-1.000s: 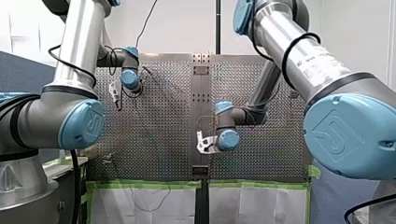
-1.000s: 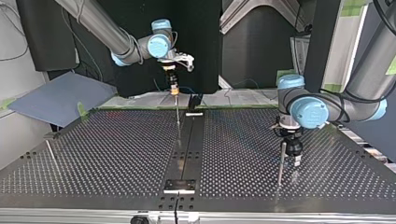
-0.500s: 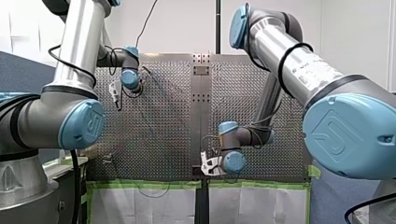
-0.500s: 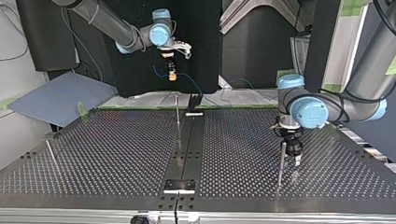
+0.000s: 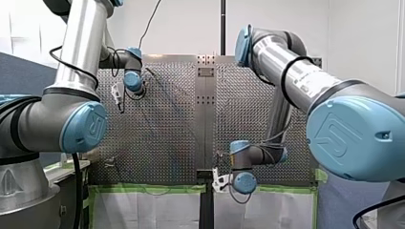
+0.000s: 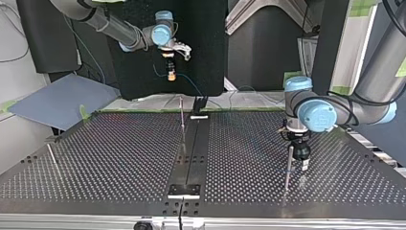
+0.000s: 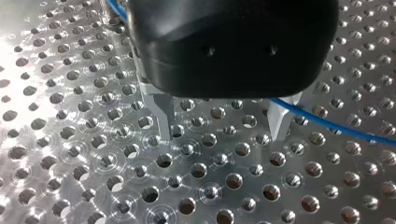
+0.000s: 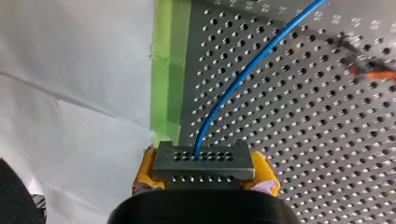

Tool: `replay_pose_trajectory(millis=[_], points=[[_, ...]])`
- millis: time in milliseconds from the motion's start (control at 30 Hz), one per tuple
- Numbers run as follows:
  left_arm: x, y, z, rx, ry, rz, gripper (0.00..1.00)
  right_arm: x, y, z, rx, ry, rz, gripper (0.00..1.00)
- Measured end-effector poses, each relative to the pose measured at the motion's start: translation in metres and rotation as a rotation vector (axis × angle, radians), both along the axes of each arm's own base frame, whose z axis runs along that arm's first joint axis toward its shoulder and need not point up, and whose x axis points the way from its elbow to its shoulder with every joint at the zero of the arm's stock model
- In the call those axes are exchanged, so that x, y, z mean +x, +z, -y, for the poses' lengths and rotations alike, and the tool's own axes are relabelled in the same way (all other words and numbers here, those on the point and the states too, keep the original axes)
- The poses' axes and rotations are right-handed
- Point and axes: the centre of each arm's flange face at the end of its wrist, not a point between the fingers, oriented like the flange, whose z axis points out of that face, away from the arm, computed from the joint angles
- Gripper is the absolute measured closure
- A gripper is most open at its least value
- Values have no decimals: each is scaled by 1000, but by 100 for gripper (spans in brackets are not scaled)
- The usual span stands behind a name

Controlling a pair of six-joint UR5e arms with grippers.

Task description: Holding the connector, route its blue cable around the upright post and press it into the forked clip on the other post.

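**A:** What is nearest in the top view?

**B:** My left end effector [image 7: 222, 122], low over the bench [image 7: 93, 154] beside the near post [image 6: 287, 172]. Its metal fingers [image 7: 161, 114] are spread with nothing between them. The blue cable [image 7: 327, 122] passes just beside one finger.

**A:** And further on?

**B:** The far post [image 6: 182, 117] and a black forked clip [image 6: 199, 103] stand close together at the bench's far edge. Beyond them my right end effector [image 6: 171, 75] is raised. Its yellow pads [image 8: 266, 173] are clamped on the connector [image 8: 204, 161], and the cable trails from it toward the bench.

**A:** So how should the routing go?

**B:** My judgement is to grip firmly and swing low and wide round the post with the cable lightly taut. Then line it up over the fork and press straight down. Slack could let it ride off the post.
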Motion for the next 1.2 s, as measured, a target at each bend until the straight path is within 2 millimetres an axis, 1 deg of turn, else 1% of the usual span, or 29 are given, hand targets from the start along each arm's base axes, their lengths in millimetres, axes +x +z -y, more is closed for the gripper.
replay_pose_trajectory(millis=[167,333,433,533,700,767,933,1200], points=[[0,0,0,0,0,-1,0,-10,-25,0,2,-15,-1,100],[0,0,0,0,0,-4,0,-22,-51,-5,24,-27,-21,100],[-1,-1,0,0,0,-5,0,-26,-60,-7,30,-30,-28,100],[-1,-1,0,0,0,-6,0,-28,-63,-5,29,-35,-30,100],[-1,-1,0,0,-1,-6,0,-32,-63,-1,25,-53,-35,100],[-1,-1,0,0,-1,-6,0,-33,-60,2,19,-59,-36,100],[-1,-1,0,0,-1,-6,0,-30,-40,9,6,-63,-37,100],[-1,-1,0,0,0,-9,0,-35,-14,4,17,-69,-46,100]])
